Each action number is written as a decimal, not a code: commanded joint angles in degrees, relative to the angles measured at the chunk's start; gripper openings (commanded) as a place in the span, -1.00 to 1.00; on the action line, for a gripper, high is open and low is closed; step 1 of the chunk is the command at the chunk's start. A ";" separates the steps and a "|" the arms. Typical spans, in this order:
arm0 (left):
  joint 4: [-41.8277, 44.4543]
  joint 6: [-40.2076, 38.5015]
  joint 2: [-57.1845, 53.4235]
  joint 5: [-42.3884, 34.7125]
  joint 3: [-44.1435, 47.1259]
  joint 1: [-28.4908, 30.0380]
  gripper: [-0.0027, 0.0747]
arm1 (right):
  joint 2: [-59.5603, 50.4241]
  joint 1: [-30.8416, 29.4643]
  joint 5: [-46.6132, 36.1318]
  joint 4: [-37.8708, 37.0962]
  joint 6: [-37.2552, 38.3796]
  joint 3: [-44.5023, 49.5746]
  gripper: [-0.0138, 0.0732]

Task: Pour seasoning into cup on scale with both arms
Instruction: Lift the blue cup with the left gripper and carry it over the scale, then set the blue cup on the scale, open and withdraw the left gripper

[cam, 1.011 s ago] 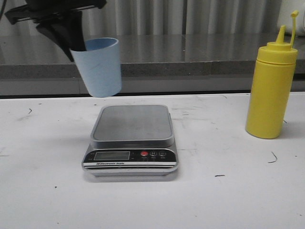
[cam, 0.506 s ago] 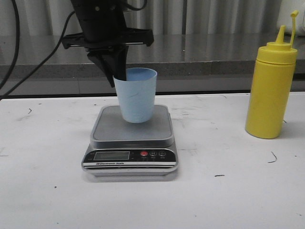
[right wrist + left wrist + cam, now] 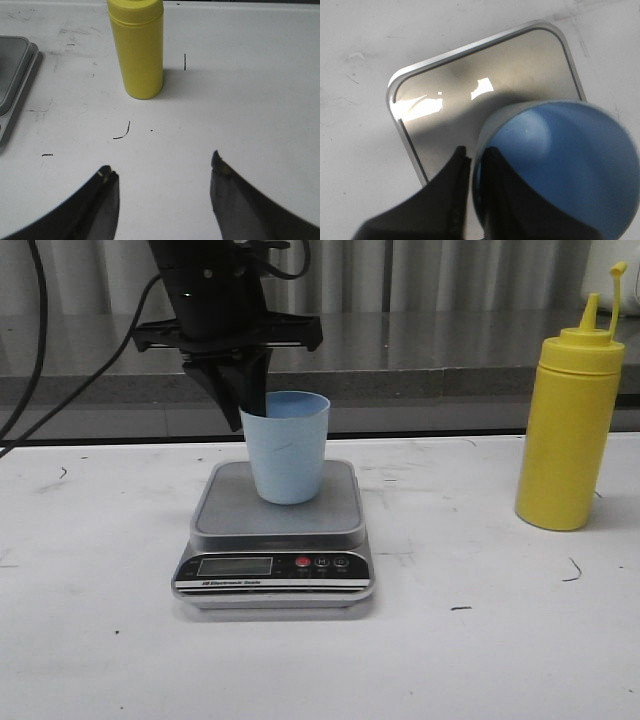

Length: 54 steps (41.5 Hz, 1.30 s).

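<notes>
Since half a second ago the pale blue cup (image 3: 289, 447) has come lower and now sits upright with its base on the steel platform of the kitchen scale (image 3: 275, 535); a full second ago it hung tilted in the air nearer the bench's left end. Nothing else has shifted.

Going from the left end of the bench: the left gripper (image 3: 243, 390) reaches straight down from above, and its fingers (image 3: 452, 197) are opening around the cup's rim on the left side, one finger outside the wall and one inside. The left wrist view shows the cup's wall between them, and the jaws are letting go of the cup. The cup stands on the platform's rear half, slightly right of the platform's middle, its open mouth upward. The scale lies flat near the middle of the bench, its black panel with LCD display (image 3: 234, 565) and red button (image 3: 302, 562) turned toward the front edge.

Toward the bench's right end, well apart from the scale, the yellow squeeze bottle (image 3: 568, 427) stands upright with its cone nozzle (image 3: 591, 310) up and its small tethered cap held off beside it. The right wrist view shows the right gripper (image 3: 165, 175) above bare white bench (image 3: 250, 90) on the near side of the bottle, its jaws spread wide and holding nothing, well clear of the bottle.
</notes>
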 commanded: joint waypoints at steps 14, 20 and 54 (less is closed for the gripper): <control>1.17 0.98 -8.58 4.06 -4.65 -0.34 0.12 | 0.59 0.09 -4.32 -0.30 -0.40 -1.84 0.32; 4.31 1.37 -15.92 3.98 -2.27 -0.34 0.12 | 0.59 0.09 -4.32 -0.30 -0.40 -1.84 0.32; 9.25 3.24 -63.33 -9.95 46.78 -0.24 0.12 | 0.59 0.09 -4.32 -0.30 -0.40 -1.84 0.32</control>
